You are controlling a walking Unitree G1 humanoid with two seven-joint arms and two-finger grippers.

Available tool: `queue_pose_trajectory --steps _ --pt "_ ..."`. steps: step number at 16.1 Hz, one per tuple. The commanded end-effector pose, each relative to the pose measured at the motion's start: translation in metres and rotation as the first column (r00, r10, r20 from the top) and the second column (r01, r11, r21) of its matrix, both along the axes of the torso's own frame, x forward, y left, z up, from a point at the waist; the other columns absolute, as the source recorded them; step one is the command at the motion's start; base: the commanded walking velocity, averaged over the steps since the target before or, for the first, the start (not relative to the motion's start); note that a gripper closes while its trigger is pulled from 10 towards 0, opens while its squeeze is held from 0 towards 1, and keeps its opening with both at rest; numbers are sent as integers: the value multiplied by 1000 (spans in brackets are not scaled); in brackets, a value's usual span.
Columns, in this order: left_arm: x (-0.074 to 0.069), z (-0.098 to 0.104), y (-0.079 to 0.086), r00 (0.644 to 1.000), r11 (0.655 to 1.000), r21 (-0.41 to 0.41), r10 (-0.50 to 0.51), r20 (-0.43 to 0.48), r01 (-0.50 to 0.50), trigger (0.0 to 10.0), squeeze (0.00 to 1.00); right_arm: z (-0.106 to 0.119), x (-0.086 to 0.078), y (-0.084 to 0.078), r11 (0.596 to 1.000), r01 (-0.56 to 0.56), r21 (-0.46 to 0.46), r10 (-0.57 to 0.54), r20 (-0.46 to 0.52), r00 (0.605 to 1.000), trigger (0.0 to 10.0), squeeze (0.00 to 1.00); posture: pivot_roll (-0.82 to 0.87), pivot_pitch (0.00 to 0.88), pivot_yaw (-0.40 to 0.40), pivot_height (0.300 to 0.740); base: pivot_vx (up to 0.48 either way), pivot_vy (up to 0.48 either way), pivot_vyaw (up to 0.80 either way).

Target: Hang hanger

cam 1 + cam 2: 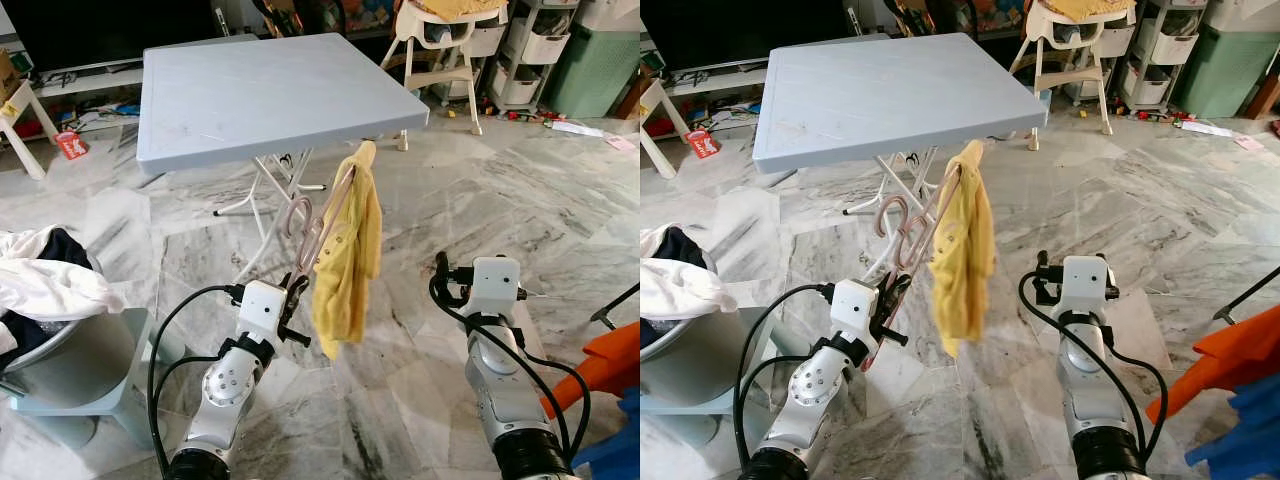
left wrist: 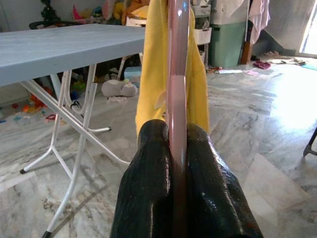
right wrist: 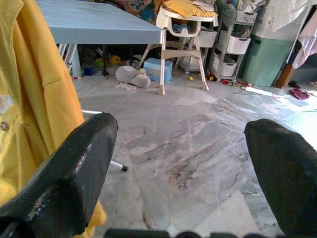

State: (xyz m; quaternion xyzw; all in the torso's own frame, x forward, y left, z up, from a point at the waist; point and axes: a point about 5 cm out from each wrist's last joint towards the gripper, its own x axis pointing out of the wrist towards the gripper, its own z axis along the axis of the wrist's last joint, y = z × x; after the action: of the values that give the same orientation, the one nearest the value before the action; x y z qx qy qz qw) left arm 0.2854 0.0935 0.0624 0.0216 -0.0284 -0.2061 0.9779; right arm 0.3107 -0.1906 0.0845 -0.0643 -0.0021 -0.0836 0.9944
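Note:
A pink hanger (image 1: 322,222) carries a yellow garment (image 1: 352,255) and stands tilted up in front of me, below the near edge of the grey folding table (image 1: 260,90). My left gripper (image 1: 296,290) is shut on the hanger's lower bar; in the left wrist view the pink bar (image 2: 177,94) runs up between the two black fingers (image 2: 148,188), with the yellow cloth (image 2: 151,69) behind it. My right gripper (image 1: 450,272) hovers to the right of the garment, open and holding nothing. Its fingers (image 3: 74,173) are spread wide apart over the marble floor.
A grey laundry basket (image 1: 70,370) heaped with clothes (image 1: 45,285) stands at my left. An orange and blue object (image 1: 605,375) sits at the right edge. Behind the table are a white high chair (image 1: 440,45), storage shelves (image 1: 525,50) and scattered toys.

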Motion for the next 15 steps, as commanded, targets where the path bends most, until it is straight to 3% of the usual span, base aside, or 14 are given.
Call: queue_pose_trajectory --steps 1,10,11,12,13,15 --pt "4 12 0 998 1000 -18 8 63 -7 0 0 0 0 -1 1000 4 -3 -4 -2 1000 10000 0 -176 0 147 740 0 0 0" --pt "4 12 0 998 1000 -18 8 63 -7 0 0 0 0 -1 1000 4 -3 -4 -2 1000 10000 0 -176 0 147 740 0 0 0" --pt "4 12 0 998 1000 -17 8 64 -7 0 0 1 0 0 1000 5 0 -5 0 1000 10000 0 0 0 0 740 0 0 0" --pt "10 15 12 996 995 69 -71 47 68 0 0 -9 1 8 993 64 96 -62 -24 998 10000 0 -103 0 0 740 0 0 0" --pt "11 16 15 994 990 100 -102 33 98 0 0 -13 2 9 988 86 129 -82 -39 996 10000 0 -109 0 0 740 0 0 0" --pt "10 15 10 995 992 84 -97 32 94 0 0 -11 4 5 991 76 112 -72 -38 997 10000 0 -110 0 0 740 0 0 0"
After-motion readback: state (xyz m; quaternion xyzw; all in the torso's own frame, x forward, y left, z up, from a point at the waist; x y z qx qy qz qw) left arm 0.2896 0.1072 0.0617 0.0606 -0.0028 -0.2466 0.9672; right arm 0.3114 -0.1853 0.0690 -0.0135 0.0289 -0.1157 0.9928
